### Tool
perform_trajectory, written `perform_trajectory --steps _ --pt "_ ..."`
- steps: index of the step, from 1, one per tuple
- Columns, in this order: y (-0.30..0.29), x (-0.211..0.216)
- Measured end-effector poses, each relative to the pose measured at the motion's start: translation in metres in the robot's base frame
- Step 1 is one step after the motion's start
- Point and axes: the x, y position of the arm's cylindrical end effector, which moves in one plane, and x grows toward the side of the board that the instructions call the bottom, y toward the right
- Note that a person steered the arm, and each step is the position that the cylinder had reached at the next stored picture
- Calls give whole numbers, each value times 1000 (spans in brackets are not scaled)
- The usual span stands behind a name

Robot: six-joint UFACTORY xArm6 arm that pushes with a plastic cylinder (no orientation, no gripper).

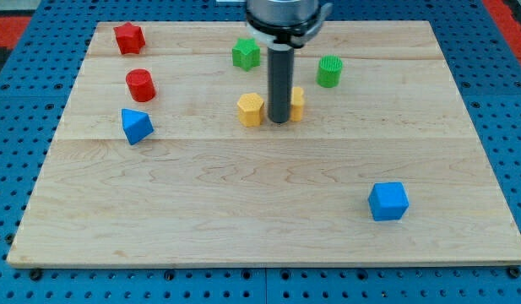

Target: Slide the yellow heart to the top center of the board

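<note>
The yellow heart (pixel 297 102) sits just above the board's middle, mostly hidden behind my rod; only its right part shows. My tip (pixel 279 121) rests on the board right against the heart's left-front side. A yellow hexagon block (pixel 251 109) lies just to the left of my tip, close to it. The top centre of the board lies above them, between two green blocks.
A green block (pixel 246 53) and a green cylinder (pixel 329 71) flank the top centre. A red star (pixel 128 38), a red cylinder (pixel 140 85) and a blue triangle (pixel 136 126) are at the left. A blue cube (pixel 388 201) is at the lower right. The wooden board (pixel 268 228) has blue pegboard around it.
</note>
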Motion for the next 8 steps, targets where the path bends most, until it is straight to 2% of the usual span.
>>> perform_trajectory --steps 1,2,3,4,5,6,8 --pt "41 5" --pt "66 -33" --pt "56 -90" --pt "56 -34" --pt "15 -30" --pt "13 -78" --pt "49 -103"
